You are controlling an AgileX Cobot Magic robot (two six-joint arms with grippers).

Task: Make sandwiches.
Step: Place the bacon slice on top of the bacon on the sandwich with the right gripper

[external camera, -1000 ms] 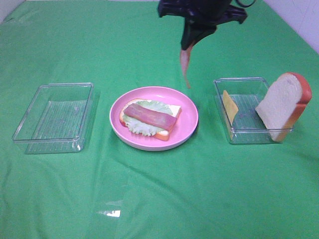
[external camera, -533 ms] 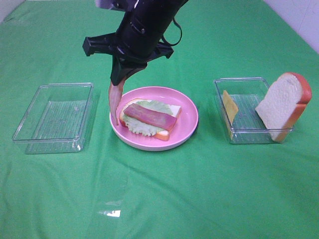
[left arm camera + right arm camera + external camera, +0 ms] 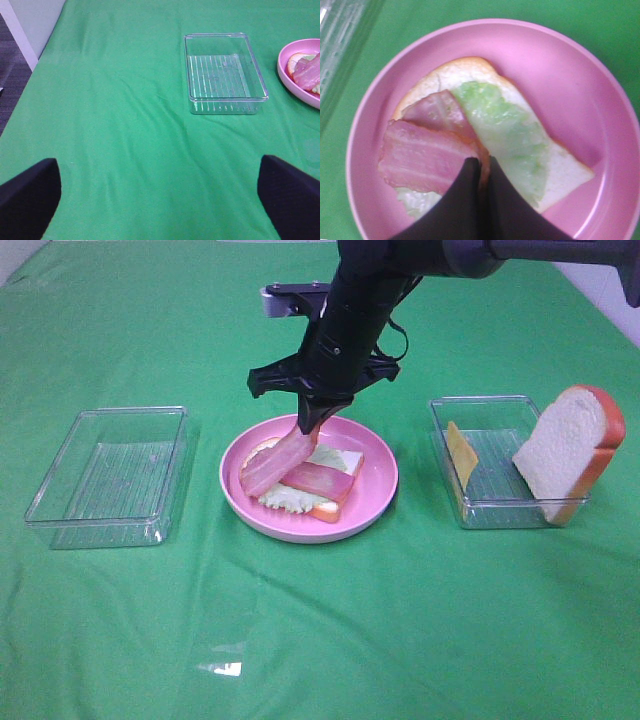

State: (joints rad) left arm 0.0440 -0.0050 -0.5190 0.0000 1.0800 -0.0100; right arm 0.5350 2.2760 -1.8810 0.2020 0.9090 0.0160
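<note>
On the pink plate [image 3: 375, 502] lies a half-built sandwich [image 3: 335, 508]: a white bread slice [image 3: 465, 70] with pale green lettuce [image 3: 507, 127] and one bacon strip [image 3: 325, 480] on top. My right gripper [image 3: 313, 426] hangs over the plate, shut on one end of a second bacon strip [image 3: 272, 468] whose free end rests on the sandwich's left part. In the right wrist view the gripper [image 3: 481, 164] pinches that strip [image 3: 422, 157] above the first one [image 3: 440, 110]. My left gripper [image 3: 160, 200] stands open and empty, well off to the left of the trays.
An empty clear tray [image 3: 110, 475] sits left of the plate, also in the left wrist view [image 3: 224, 72]. Right of the plate, a clear tray [image 3: 500, 510] holds a yellow cheese slice [image 3: 460, 452] and an upright bread slice [image 3: 568, 450]. Green cloth covers the table.
My right gripper carried the dangling bacon strip from the far middle to the plate's left edge, then over the plate. The strip now lies partly on the sandwich. The left gripper has not moved.
</note>
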